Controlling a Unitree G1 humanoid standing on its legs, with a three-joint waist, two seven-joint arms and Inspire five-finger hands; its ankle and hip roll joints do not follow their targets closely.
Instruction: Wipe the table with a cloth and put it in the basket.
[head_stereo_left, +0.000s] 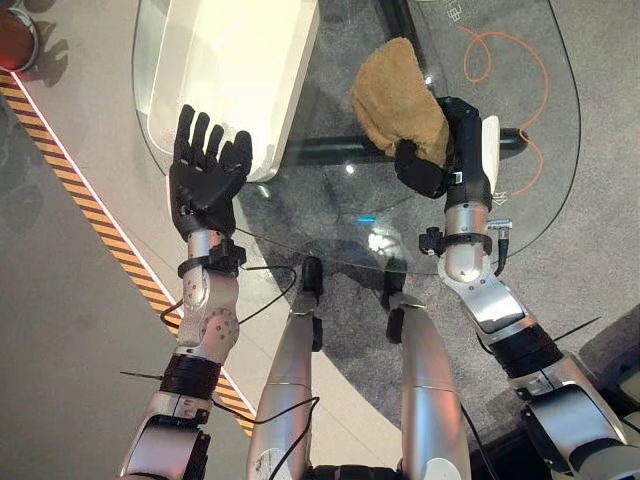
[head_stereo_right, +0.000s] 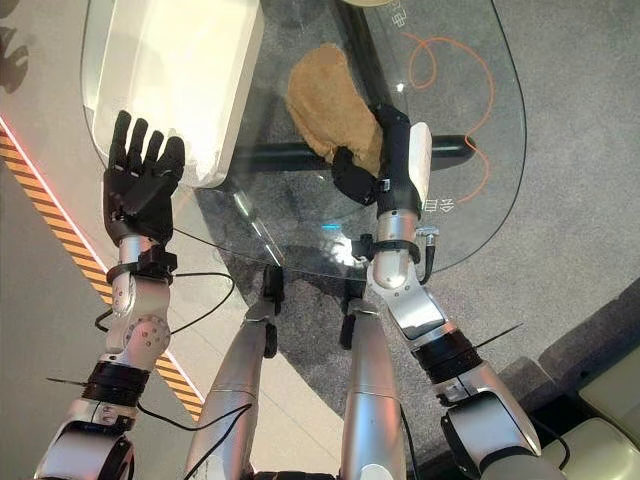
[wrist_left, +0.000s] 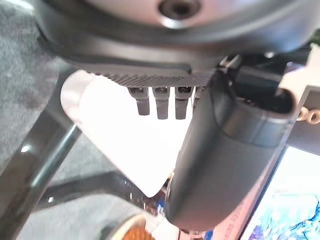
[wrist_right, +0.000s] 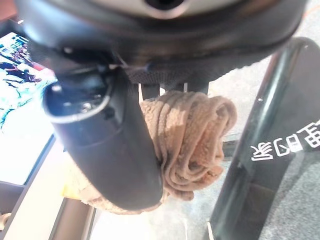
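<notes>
So the right hand (head_stereo_left: 432, 160) has its fingers and thumb curled round the near end of the tan cloth (head_stereo_left: 398, 98), bunching it up. The right wrist view shows the folds squeezed between thumb and fingers. The rest of the cloth is held up above the glass worktop (head_stereo_left: 520, 190), running toward the far side from the hand. The left hand (head_stereo_left: 205, 170) is held up with its fingers straight and spread, holding nothing, at the left near edge of the worktop, just in front of the white basket (head_stereo_left: 240, 70).

What I'd worry about: the grip looks like it's only on one end of the cloth. If the hand drags it across glass, my guess is the loose far part could fold over on itself or slide out, so it ends up smearing one narrow strip instead of wiping. Glass is slick too, so the cloth may skate rather than drag flat. And when it goes to the basket, a dangling tail could catch the rim and hang outside.

Containers: the white basket sits on the far left of the worktop. What I can see of its inside looks empty and the cloth is well apart from it, so the drop-off isn't done yet.
</notes>
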